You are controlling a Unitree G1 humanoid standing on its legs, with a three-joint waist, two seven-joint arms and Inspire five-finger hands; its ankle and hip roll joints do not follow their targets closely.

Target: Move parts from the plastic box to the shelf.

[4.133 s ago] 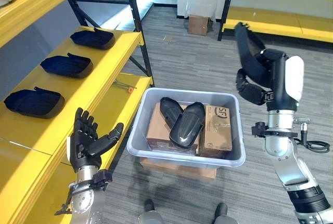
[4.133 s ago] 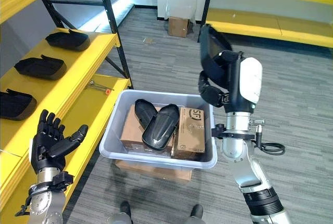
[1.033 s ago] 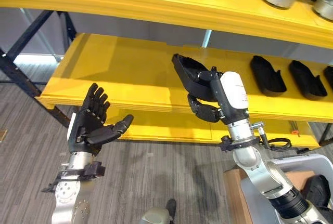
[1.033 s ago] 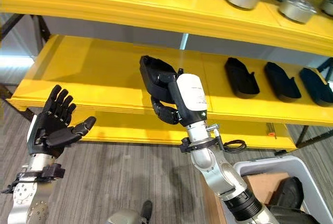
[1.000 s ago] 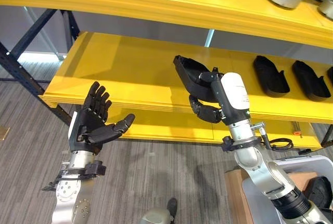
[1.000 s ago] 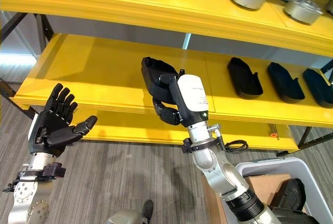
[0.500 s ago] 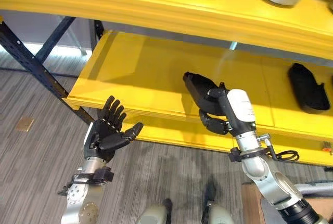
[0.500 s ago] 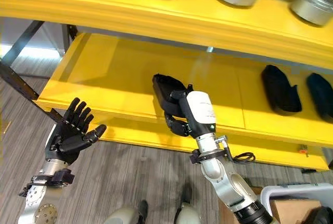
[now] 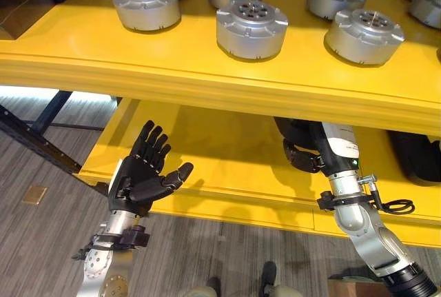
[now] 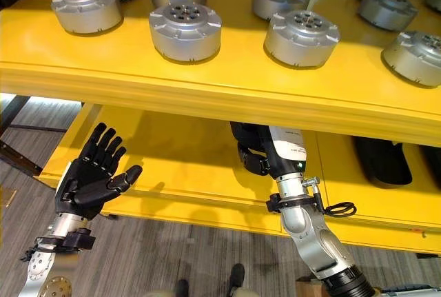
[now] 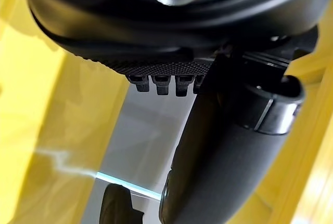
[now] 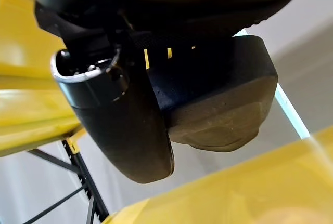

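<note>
My right hand reaches in over the middle yellow shelf, its fingers curled round a black moulded part. The upper shelf's front edge hides the top of that part. In the right wrist view the black part sits against the palm with the thumb closed beside it. My left hand is raised in front of the shelf's left end, fingers spread and holding nothing; its thumb shows in the left wrist view.
Another black part lies further right on the middle shelf. Several round silver metal parts stand on the upper shelf. A dark steel upright runs along the rack's left side. Grey plank floor lies below.
The camera has tilted up, bringing the upper shelf's top into sight. My right hand has carried the black part further in under the upper shelf. The left hand stays open.
</note>
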